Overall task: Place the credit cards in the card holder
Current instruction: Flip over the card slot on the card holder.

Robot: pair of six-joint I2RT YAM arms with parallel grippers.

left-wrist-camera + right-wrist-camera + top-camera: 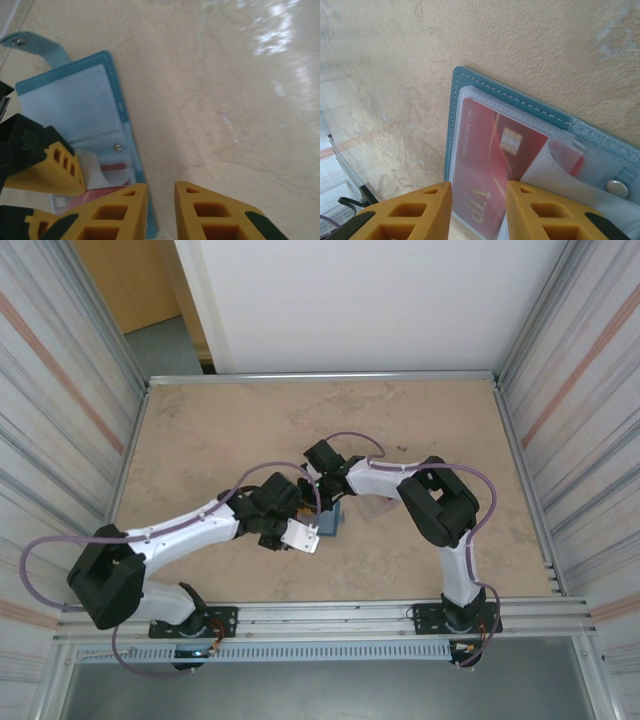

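Observation:
The teal card holder (454,120) lies open and flat on the table, its snap tab (35,44) spread out to one side. A red credit card (490,165) with a gold chip sits inside a clear pocket. A second red card (572,152) shows partly behind a loose pocket sheet. My right gripper (479,185) hovers open just above the pocketed card, one finger touching the sheet. My left gripper (160,186) stands slightly open at the holder's (65,100) edge, with nothing between its fingers. In the top view both arms meet over the holder (331,523).
The holder lies near the middle of a beige table (220,430). Corrugated panels (60,390) wall in the left and right sides. A metal rail (340,615) runs along the near edge by the arm bases. Bare tabletop spreads behind and to the left.

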